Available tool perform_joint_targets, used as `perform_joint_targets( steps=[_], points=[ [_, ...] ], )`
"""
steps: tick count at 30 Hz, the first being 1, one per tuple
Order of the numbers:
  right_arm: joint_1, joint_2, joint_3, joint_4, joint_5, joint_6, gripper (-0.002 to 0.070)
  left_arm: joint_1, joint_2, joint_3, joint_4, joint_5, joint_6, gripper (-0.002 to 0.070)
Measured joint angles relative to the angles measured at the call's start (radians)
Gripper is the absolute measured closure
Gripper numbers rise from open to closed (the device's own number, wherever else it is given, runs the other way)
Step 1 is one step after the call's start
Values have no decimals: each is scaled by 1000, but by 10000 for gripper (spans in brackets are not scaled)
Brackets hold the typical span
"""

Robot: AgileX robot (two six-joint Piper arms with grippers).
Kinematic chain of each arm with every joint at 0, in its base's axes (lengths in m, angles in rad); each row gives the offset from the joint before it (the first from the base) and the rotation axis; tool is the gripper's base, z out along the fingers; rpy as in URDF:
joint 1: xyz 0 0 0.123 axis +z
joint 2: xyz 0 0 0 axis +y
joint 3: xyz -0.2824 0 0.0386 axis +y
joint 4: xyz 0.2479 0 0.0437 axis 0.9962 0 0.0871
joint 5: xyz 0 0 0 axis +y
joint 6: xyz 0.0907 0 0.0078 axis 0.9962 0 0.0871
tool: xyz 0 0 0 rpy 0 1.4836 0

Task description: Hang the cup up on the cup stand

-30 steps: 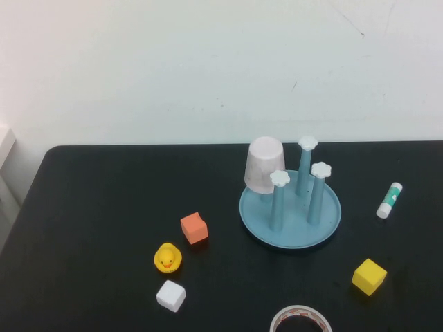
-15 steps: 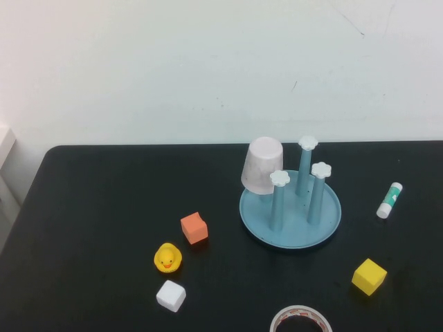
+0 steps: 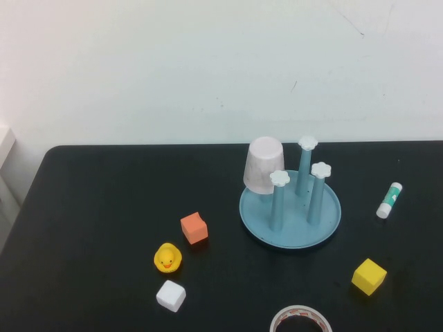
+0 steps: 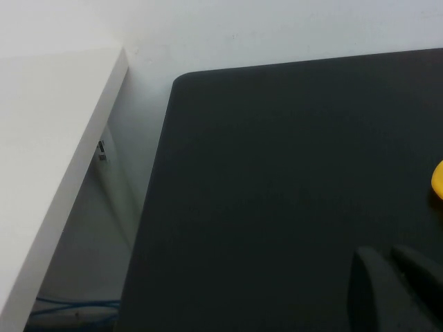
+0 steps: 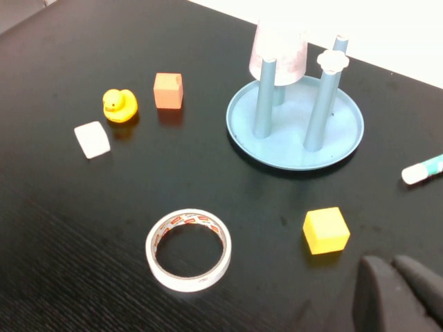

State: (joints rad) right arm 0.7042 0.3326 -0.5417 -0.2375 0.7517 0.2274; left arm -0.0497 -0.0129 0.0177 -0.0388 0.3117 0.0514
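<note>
The pale pink tapered plastic cup (image 3: 264, 164) sits upside down over a rear peg of the light blue round cup stand (image 3: 291, 211), tilted slightly. Both grippers are away from the stand, near the table's front: left gripper (image 4: 396, 287) and right gripper (image 5: 401, 294), fingers closed together, empty.

duck (image 3: 167, 257), tape (image 5: 188, 248), 3 cubes, glue stick (image 3: 389, 200)
</note>
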Motion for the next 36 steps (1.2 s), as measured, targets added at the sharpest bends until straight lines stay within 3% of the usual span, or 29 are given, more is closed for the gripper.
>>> perform_joint_targets(
  steps=[36],
  points=[
    [0, 0, 0, 0, 0, 0, 678, -12, 0, 0, 52, 7, -82, 675]
  ],
)
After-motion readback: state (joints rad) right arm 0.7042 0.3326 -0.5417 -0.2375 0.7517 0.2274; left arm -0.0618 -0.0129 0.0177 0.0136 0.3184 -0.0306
